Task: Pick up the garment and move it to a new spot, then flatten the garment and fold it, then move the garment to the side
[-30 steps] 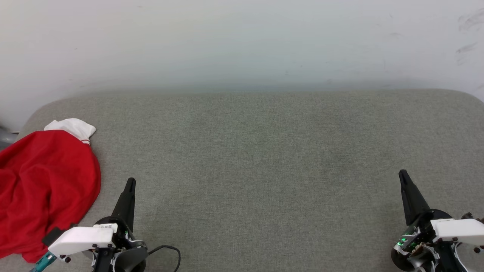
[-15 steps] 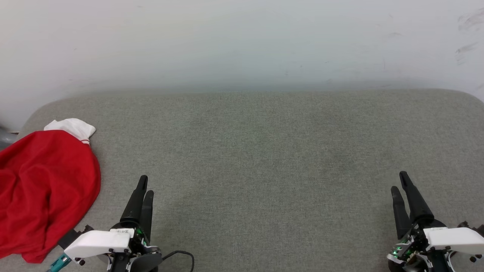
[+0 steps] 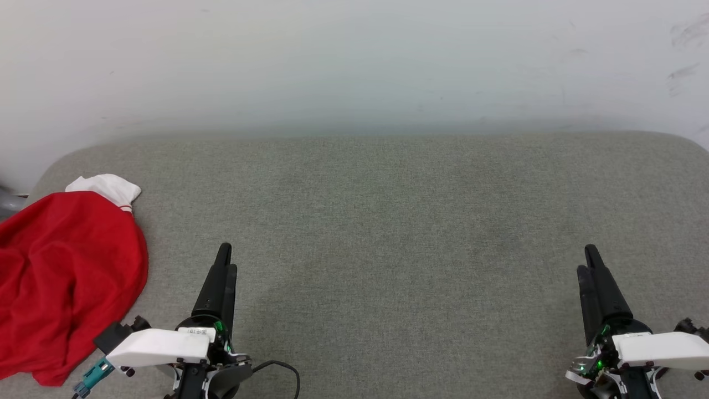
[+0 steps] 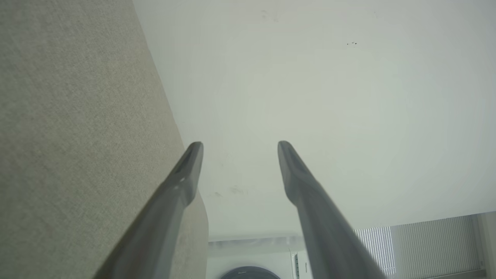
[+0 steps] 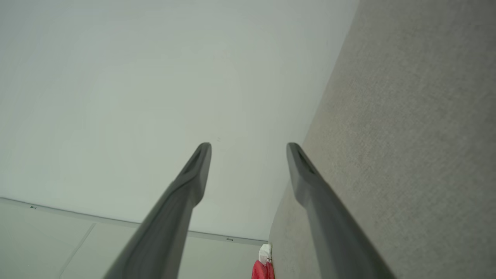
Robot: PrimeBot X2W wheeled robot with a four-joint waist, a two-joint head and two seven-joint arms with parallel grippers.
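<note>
Clerk: Garment (image 3: 66,277), one, red, with a white sleeve (image 3: 108,185) at its far end. Location?

Checker: Far left of the desk (image 3: 388,221), bunched in a loose heap. Part of it runs off the head view's left edge.

Clerk: Left gripper (image 3: 228,257). Condition?

Checker: Fingers spread, nothing between them. It sits well above the desk, near the garment's right edge but apart from it, pointing toward the wall (image 3: 354,66).

Clerk: Right gripper (image 3: 585,259)?

Checker: Spread likewise and empty. It is at the far right, well apart from the garment.

Clerk: Step in hand?

Checker: Pick-up, by my reading. The heap lies untouched.

Clerk: Handling notes, please.

Checker: First, the left gripper is the near one and should make the reach, turning toward the heap. Second, come down on a raised fold near the edge rather than the flat middle, and close on few layers. Third, the cloth looks soft and will likely sag, so lift until the lowest part hangs free of the desk before carrying it toward the middle.

Clerk: Risks?

Checker: Nipping the desk's grey fabric along with the cloth. Taking the sleeve alone would probably leave the body twisted below it. The right gripper is best kept spread, ready for a second corner when flattening comes.
</note>
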